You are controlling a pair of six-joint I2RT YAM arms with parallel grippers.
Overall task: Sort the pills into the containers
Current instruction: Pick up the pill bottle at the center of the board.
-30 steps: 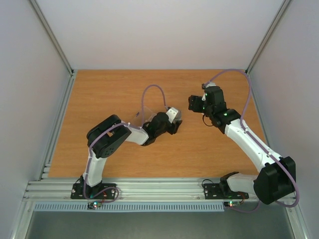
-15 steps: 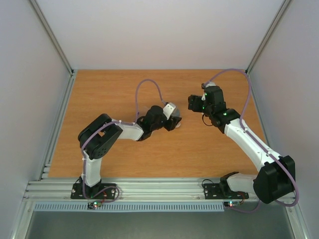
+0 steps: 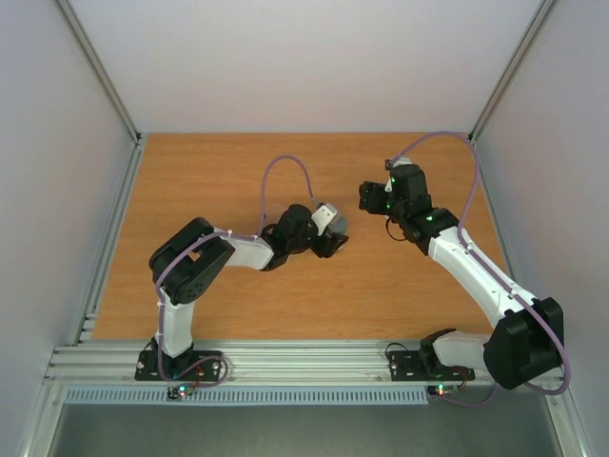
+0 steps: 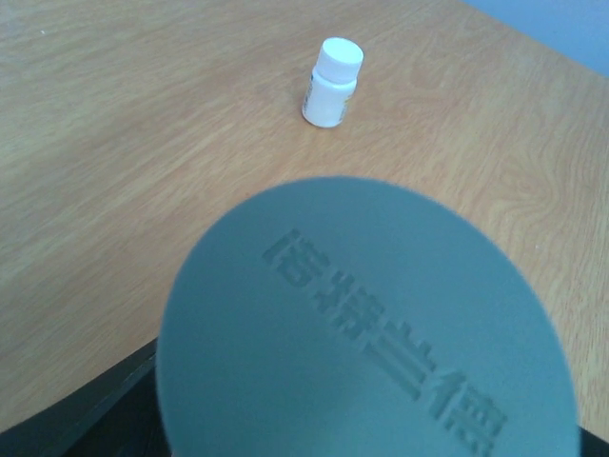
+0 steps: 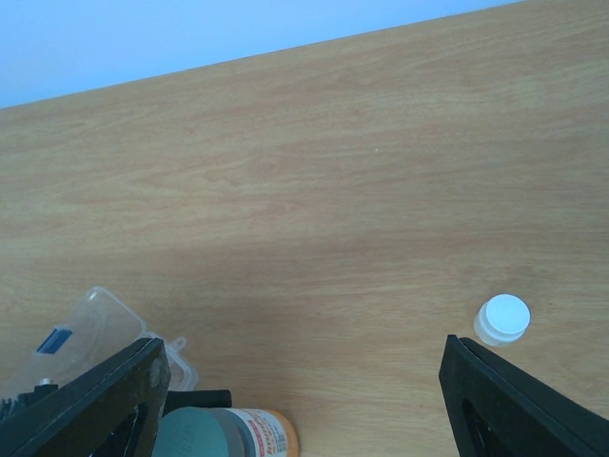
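My left gripper (image 3: pixel 329 234) is shut on an orange bottle (image 5: pixel 257 433) with a wide grey cap (image 4: pixel 371 324), held on its side low over the table. The cap fills the left wrist view, and a black finger (image 4: pixel 86 424) shows on each side of it. The clear pill box (image 5: pixel 90 333) lies just behind the bottle, with a dark blue bit (image 5: pixel 57 338) inside; I cannot make out other pills. The top view hides the box under the left arm. My right gripper (image 5: pixel 303 367) hangs open over bare wood to the right (image 3: pixel 369 197), holding nothing.
A small white capped bottle (image 4: pixel 333 81) stands upright on the wooden table (image 3: pixel 190 190), close to my right gripper's right finger (image 5: pixel 519 409). Metal frame rails (image 3: pixel 114 219) and white walls close in the sides and back.
The left arm's elbow has swung left and its wrist has turned, keeping the grey-capped bottle in its grip. The right arm has not moved.
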